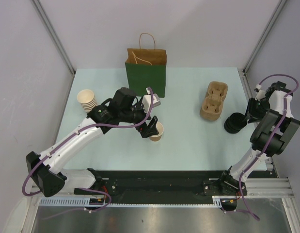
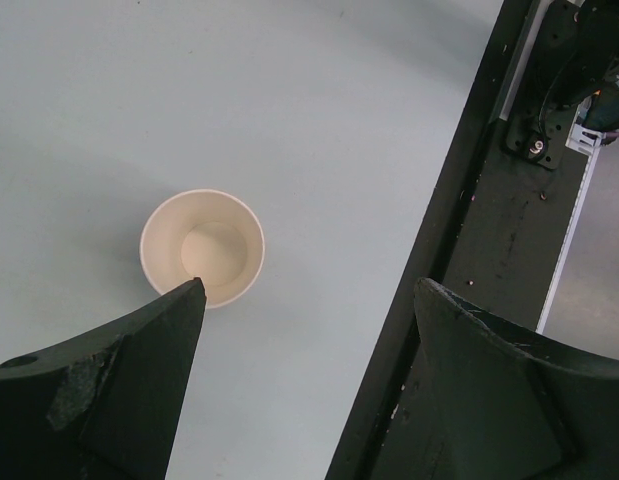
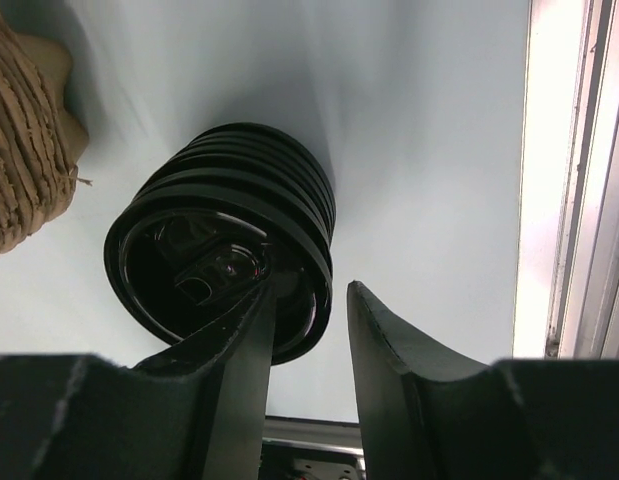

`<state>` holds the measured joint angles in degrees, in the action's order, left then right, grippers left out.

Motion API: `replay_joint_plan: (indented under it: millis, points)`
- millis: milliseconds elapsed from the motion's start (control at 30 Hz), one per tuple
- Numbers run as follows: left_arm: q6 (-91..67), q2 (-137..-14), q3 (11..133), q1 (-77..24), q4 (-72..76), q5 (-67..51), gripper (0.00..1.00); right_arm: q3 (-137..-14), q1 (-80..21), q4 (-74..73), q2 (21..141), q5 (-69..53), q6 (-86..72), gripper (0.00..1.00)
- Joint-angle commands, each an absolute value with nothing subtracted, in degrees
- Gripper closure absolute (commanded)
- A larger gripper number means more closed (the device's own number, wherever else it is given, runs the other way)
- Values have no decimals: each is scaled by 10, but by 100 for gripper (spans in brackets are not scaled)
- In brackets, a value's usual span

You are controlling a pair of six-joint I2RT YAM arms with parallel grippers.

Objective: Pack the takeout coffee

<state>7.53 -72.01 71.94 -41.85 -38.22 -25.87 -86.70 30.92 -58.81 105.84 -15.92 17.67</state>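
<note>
A single tan paper cup [image 1: 157, 131] stands upright on the table with no lid on it; a cup with a black lid is not in view. In the left wrist view the cup [image 2: 202, 246] is empty, with its cream inside showing. My left gripper [image 1: 150, 127] hangs just above and left of it, open wide, with the cup under one fingertip [image 2: 309, 285]. My right gripper [image 1: 245, 118] is at a stack of black lids [image 1: 233, 124]. In the right wrist view it [image 3: 309, 290] is partly open, with one finger inside the top lid [image 3: 229, 200] and the other outside its rim.
A green paper bag [image 1: 146, 73] with handles stands open at the back centre. A stack of lidless cups [image 1: 86, 100] is at the left. Brown pulp cup carriers [image 1: 213, 99] lie right of centre, and they also show in the right wrist view [image 3: 19, 150]. A black rail [image 2: 459, 200] runs along the near edge.
</note>
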Motion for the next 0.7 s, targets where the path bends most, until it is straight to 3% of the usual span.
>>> replay_joint_plan:
  millis: [0,433,667]
  points:
    - [74,-704,728,-415,-365,-271,9,-891,313,-583,1070,-157,169,62]
    - [72,-705,722,-415,-359,-274,9,-896,314,-584,1077,-158,167,71]
    - [72,-704,723,-415,-359,-273,9,-906,319,-597,1069,-163,170,86]
